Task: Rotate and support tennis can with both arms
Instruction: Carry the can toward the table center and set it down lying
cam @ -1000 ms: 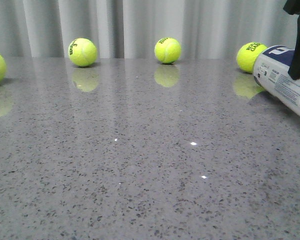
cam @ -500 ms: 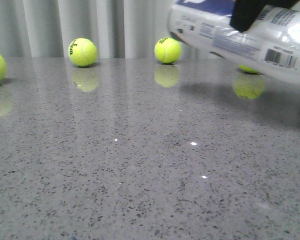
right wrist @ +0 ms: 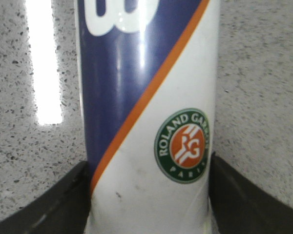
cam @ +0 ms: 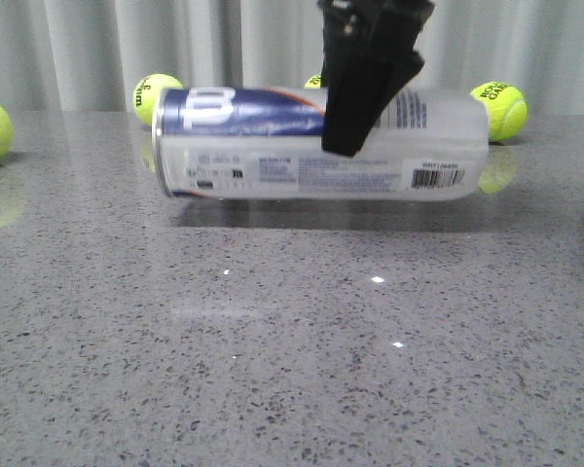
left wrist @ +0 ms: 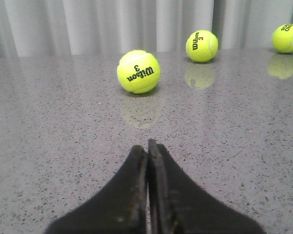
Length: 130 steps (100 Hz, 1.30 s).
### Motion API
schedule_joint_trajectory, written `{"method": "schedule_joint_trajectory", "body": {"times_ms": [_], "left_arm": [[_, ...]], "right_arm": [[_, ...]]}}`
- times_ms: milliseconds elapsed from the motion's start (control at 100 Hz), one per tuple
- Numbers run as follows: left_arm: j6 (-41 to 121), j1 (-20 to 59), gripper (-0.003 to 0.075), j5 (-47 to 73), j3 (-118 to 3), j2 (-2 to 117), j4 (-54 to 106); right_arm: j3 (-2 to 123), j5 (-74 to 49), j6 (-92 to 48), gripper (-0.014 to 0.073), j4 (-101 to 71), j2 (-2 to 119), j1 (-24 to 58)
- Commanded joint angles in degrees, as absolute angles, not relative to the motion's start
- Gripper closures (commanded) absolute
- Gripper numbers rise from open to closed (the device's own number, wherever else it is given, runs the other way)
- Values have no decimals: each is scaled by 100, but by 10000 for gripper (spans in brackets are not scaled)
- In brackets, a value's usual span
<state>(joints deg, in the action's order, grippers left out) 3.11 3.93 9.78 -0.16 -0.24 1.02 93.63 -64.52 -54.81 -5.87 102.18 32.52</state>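
The tennis can lies horizontal, held over the far middle of the desk; whether its underside touches the desk or hangs just above cannot be told from the front view. The right gripper comes from above and is clamped across the can a little right of its middle; in the right wrist view both fingers press against the can's sides just below the round emblem. The left gripper rests low over the desk with its jaws together, holding nothing, and faces a tennis ball; it is well apart from the can. Risk, as a judgement: the can is long, smooth and glossy, and is carried by one pinch only, so any rotation may let it pivot or slip between the fingers, the navy end dropping. The left gripper's jaws would need to part, or its tips come under the can, to give support. Several loose balls sit just behind the can; a swinging end could knock them rolling.
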Motion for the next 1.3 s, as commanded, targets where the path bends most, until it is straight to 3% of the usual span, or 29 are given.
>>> {"method": "schedule_joint_trajectory", "body": {"times_ms": [0, 220, 280, 410, 820, 950, 1070, 1290], "left_arm": [[262, 380, 741, 519, 259, -254, 119], [262, 380, 741, 519, 259, -254, 119], [262, 380, 741, 519, 259, -254, 119], [262, 380, 741, 519, 259, -254, 119], [262, 380, 741, 519, 259, -254, 119], [262, 380, 741, 519, 259, -254, 119], [262, 380, 741, 519, 259, -254, 119], [262, 380, 741, 519, 259, -254, 119]], "right_arm": [[9559, -6360, -5601, 195, -317, 10095, 3289], [9559, -6364, -5596, 184, -217, 10180, 3295], [9559, -6357, -5589, 132, -224, 10180, 3295], [9559, -6353, -5516, -82, -235, 10180, 3295], [9559, -6356, -5494, -54, -260, 9821, 3295], [9559, -6326, -4547, -49, -263, 9523, 3295], [9559, -6277, -3075, 82, -64, 9265, 3295], [9450, -6523, -945, 648, 205, 8941, 3295]]}}
